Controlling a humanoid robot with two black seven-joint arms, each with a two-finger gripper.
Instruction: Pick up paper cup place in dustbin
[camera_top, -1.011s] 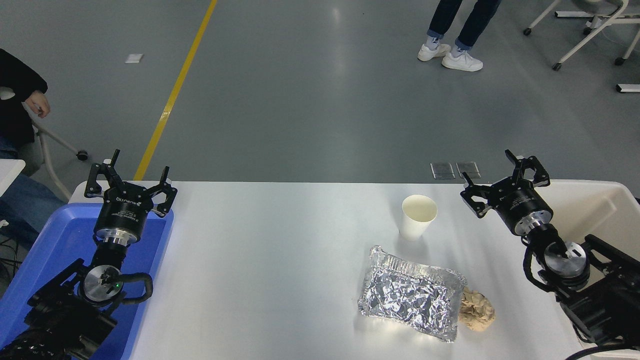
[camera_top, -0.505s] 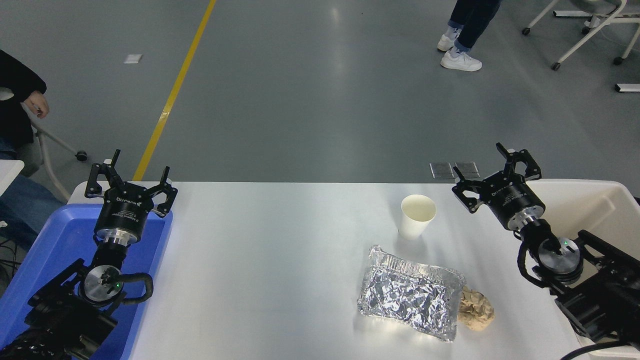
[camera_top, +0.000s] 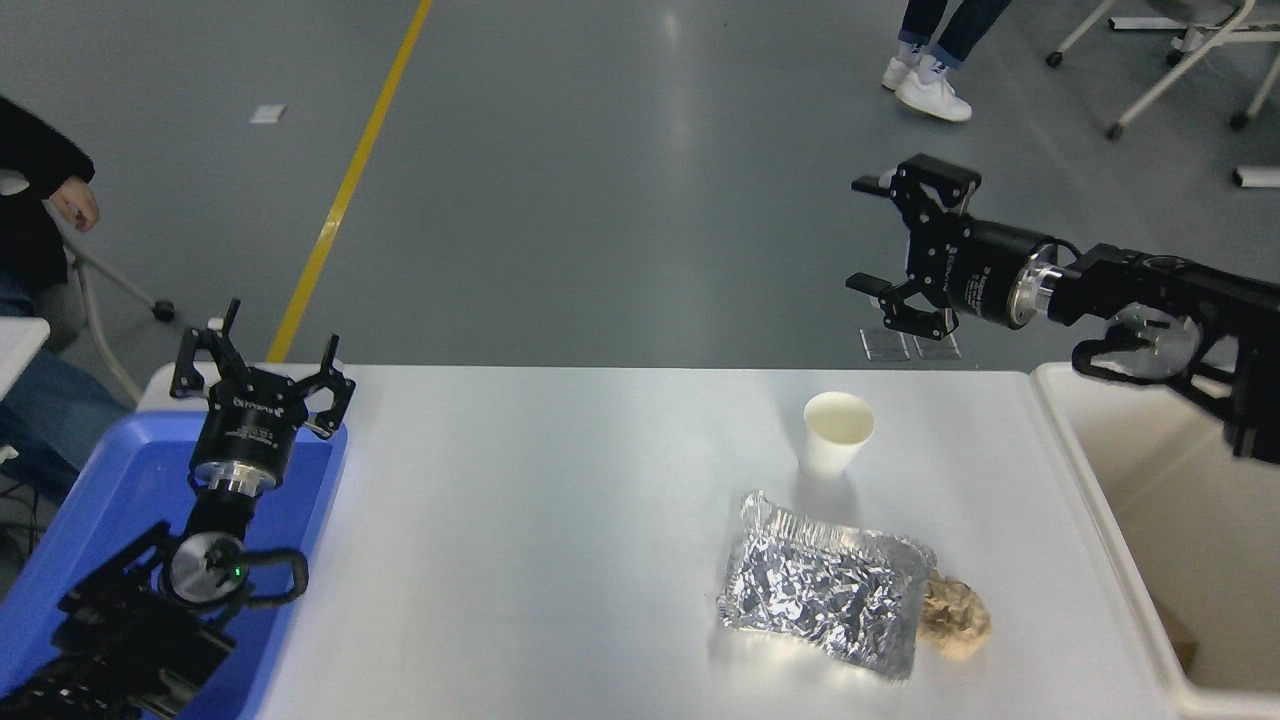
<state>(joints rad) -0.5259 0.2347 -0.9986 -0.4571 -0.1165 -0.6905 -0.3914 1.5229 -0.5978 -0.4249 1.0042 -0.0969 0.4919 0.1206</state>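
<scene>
The paper cup (camera_top: 838, 433) stands upright on the white bench (camera_top: 560, 520), toward the far edge and right of the middle; it is small, plain white and tapered, narrower at the base than at the mouth; its rolled rim forms a clean oval, and the inside shows a cream tone; nothing touches it.

Nearer than the cup lies a crumpled silver foil tray (camera_top: 822, 598), flattened and creased, apart from the cup; a crumpled tan paper ball (camera_top: 955, 620) sits against the tray's right end, touching it or nearly so.

The dustbin (camera_top: 1090, 500) stands to the right of the cup, at the bench's right end; it is large, cream-white and rectangular, with deep smooth walls and a wide rim; it is well apart from the cup.

The right gripper (camera_top: 885, 240) hangs in the air beyond and above the cup, seen over the grey floor past the bench's far edge; its arm comes in from the right, above the dustbin; the jaws stand spread apart and hold nothing; it is clear of the cup.

The left gripper (camera_top: 262, 350) is parked far to the left of the cup, over a blue plastic tray (camera_top: 90, 500) at the bench's left end; its jaws are also spread wide and empty.

Beyond the cup, a person's white shoes (camera_top: 925, 85) show on the floor; another person's hand (camera_top: 75, 203) shows far to the cup's left.
</scene>
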